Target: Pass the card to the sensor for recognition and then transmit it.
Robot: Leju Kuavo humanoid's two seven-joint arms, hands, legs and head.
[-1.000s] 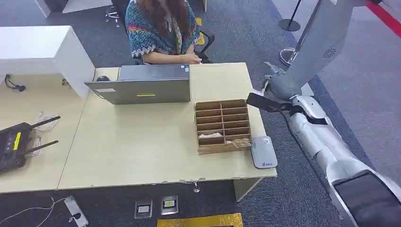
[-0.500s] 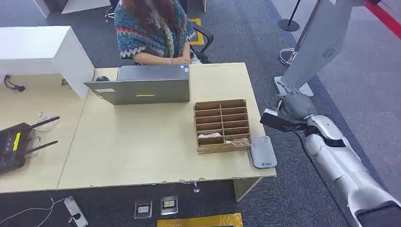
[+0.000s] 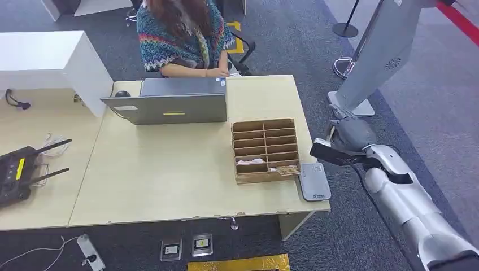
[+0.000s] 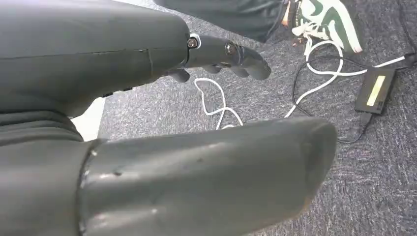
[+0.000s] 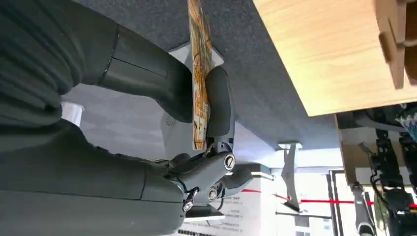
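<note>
Card (image 5: 199, 73) sits pinched in the right hand (image 3: 349, 132), clamped between the thumb and a dark finger (image 5: 219, 103), its printed face showing edge-on in the right wrist view. In the head view that hand hangs off the desk's (image 3: 169, 169) right edge, at about 3 o'clock from the wooden tray (image 3: 265, 149) and roughly 1 o'clock from the sensor (image 3: 314, 181), near it but apart from it and not yet over it. The sensor lies flat on the desk, just beside the tray's near right corner.

By my reading, the step in hand is the carry: card already held, presentation to the sensor not yet made. The next move calls for bringing the hand in toward 7 o'clock and down, and turning the card so its face lies flat over the sensor's top, without knocking the tray. After that it goes to the person (image 3: 183, 34) seated at 12 o'clock behind the laptop (image 3: 169, 104).

The left hand (image 4: 221, 54) hangs over the carpet, fingers loosely apart and holding nothing.
</note>
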